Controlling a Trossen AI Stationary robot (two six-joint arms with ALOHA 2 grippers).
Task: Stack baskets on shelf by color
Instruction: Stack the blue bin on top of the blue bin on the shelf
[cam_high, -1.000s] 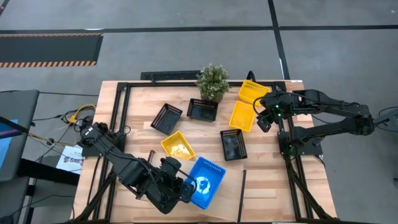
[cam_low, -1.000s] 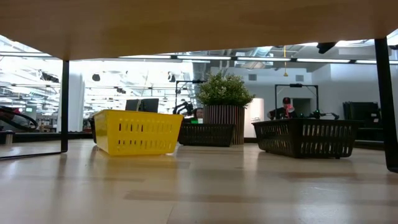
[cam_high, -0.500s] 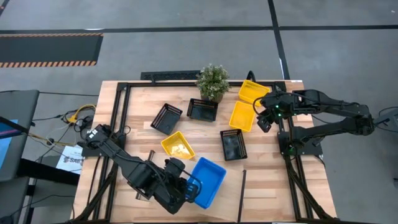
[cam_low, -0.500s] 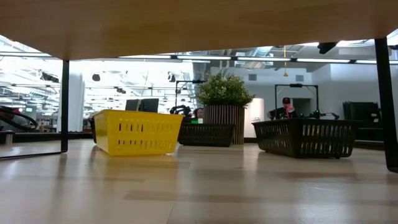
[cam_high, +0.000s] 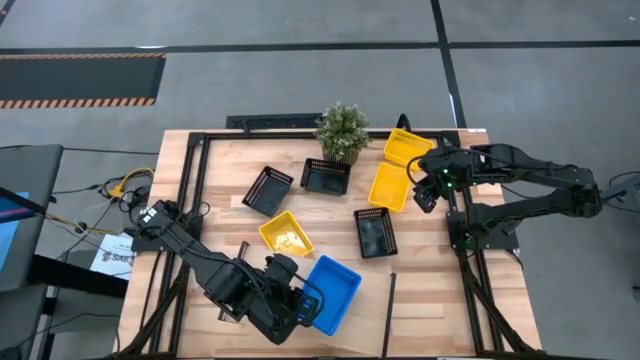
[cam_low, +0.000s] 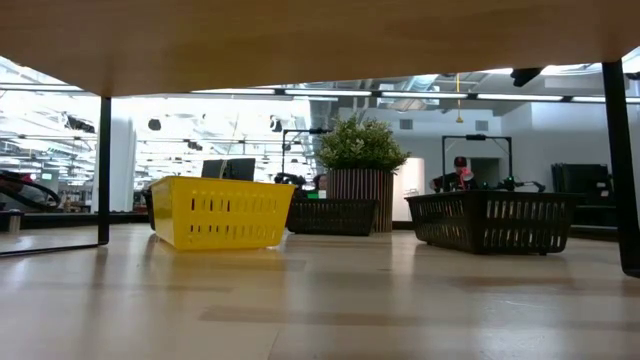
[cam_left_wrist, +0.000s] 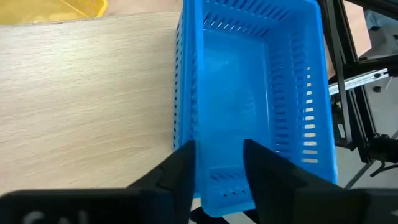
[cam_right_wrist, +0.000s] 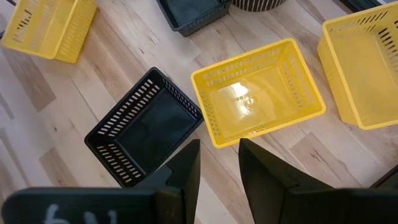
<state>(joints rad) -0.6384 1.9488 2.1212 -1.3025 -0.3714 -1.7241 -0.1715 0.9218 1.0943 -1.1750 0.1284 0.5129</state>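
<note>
A blue basket (cam_high: 338, 290) lies mouth up on the light-wood shelf (cam_high: 370, 325) at the table's near edge. My left gripper (cam_high: 306, 300) is open just over the basket's left end (cam_left_wrist: 224, 186). One finger (cam_left_wrist: 181, 171) is over a long wall and the other (cam_left_wrist: 264, 171) is over the inside. Three yellow baskets (cam_high: 285, 233) (cam_high: 390, 187) (cam_high: 407, 148) and three black ones (cam_high: 267, 190) (cam_high: 326, 177) (cam_high: 374, 232) rest on the tabletop. My right gripper (cam_high: 424, 195) is open and empty above the far right, beside a yellow basket (cam_right_wrist: 258, 93).
A potted green plant (cam_high: 342, 130) stands at the far middle. Dark frame rails (cam_high: 195, 190) run along the table's left, far and right sides. In the low view the shelf's underside (cam_low: 300, 40) spans the top and its legs (cam_low: 104, 170) stand at either side.
My left gripper has stayed over the blue basket's left end. The basket stays on the shelf.
</note>
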